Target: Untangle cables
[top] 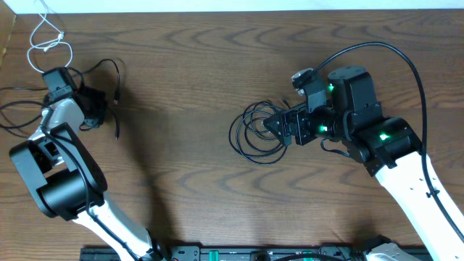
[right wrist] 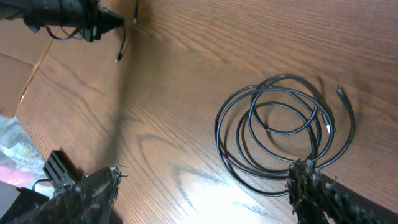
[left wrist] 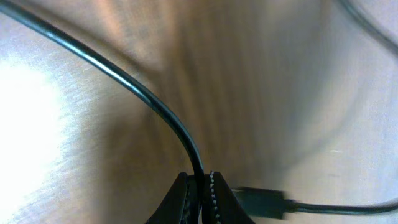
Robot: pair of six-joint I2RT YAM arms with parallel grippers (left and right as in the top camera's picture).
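Note:
At the table's left, my left gripper (top: 94,110) is shut on a thin black cable (top: 110,71). The left wrist view shows that cable (left wrist: 124,78) running down into the closed gripper (left wrist: 200,182), with a black plug (left wrist: 264,200) lying just right of it. A white cable (top: 47,36) lies at the far left corner. Another black cable (top: 14,109) trails off the left edge. A coiled black cable (top: 254,134) lies mid-table. My right gripper (top: 272,125) stands open at the coil's (right wrist: 280,130) right edge, with bare wood between its fingers (right wrist: 301,180).
The table's far edge (top: 232,10) runs along the top of the overhead view. A black rail (top: 254,254) lines the near edge. Bare wood (top: 181,94) separates the two arms. My left arm (right wrist: 62,12) shows top left in the right wrist view.

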